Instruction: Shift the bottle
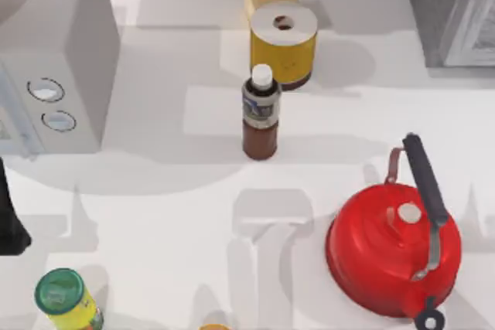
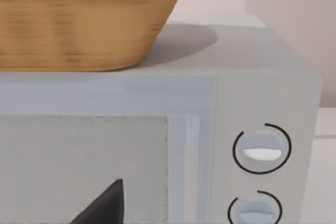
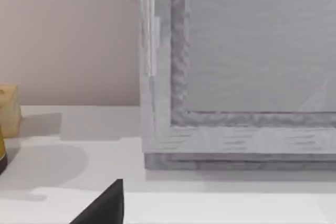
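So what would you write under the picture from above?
A small brown bottle stands upright mid-table, between a yellow canister behind and a red kettle in front to its right.

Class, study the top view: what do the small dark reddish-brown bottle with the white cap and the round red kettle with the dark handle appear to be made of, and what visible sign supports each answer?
Small dark reddish-brown bottle: probably glass or plastic, its body smooth; the grey-white band looks like a paper label, the white cap like plastic.
Round red kettle: likely enamelled or painted metal, its red surface even and glossy; its dark handle looks matte, perhaps plastic.
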{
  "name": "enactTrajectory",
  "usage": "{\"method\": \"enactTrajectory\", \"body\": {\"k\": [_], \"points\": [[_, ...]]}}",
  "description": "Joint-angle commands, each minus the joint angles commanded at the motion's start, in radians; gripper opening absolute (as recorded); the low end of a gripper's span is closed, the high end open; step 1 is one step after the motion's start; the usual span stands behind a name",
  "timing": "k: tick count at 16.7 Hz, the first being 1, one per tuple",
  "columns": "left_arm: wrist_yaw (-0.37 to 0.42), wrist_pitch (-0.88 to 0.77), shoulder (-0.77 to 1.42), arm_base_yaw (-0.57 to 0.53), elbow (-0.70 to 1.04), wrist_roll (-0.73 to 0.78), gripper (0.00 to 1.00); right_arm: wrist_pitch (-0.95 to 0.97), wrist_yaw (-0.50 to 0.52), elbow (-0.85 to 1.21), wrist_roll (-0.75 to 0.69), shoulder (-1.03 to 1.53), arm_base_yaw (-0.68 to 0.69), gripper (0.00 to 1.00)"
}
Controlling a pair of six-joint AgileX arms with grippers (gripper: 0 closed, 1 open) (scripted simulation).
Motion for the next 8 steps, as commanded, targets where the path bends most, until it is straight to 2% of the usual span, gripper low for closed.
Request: {"method": "enactTrajectory", "body": {"k": [4, 8], "points": [[0.0, 0.0, 0.0, 0.0, 0.0, 0.0, 1.0, 0.001, -0.009, 0.03, -0.006, 0.03, 0.023, 1.0], [0.0, 0.0, 0.0, 0.0, 0.0, 0.0, 1.0, 0.003, -0.04, 0.189, -0.035, 0.208, 0.122, 1.0]]}}
